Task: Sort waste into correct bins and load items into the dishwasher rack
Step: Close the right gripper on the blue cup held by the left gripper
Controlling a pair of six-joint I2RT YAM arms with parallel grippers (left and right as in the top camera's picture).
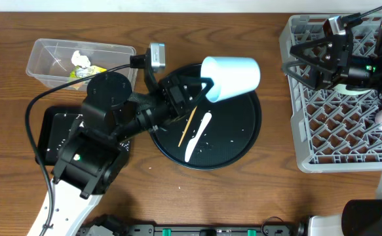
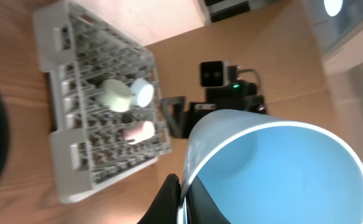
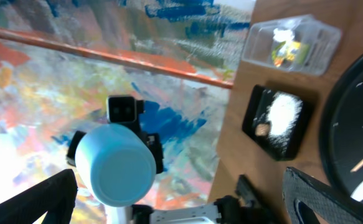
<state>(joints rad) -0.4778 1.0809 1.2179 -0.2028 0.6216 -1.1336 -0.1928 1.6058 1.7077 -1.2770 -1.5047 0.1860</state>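
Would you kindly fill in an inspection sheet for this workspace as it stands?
Surface: wooden table, no damage seen.
Job's things: blue cup held above round black tray; chopstick, spoon lying on it; mint-white bowl, light-blue bowl, pink-white cup in rack; tissue, wrapper in clear tub; rice, brown lump in black rectangular tray.
Clutter: nothing seen.
End effectors: left end effector shut on blue cup; right end effector open over rack.
Cables: black cable looping over table's left side.
Surroundings: colourful painted backdrop, blurred.

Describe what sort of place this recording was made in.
Probably a robot test bench staged as a dish-clearing station, not a real kitchen: a wooden table holding a grey dishwasher rack, a clear waste tub and a round black tray.
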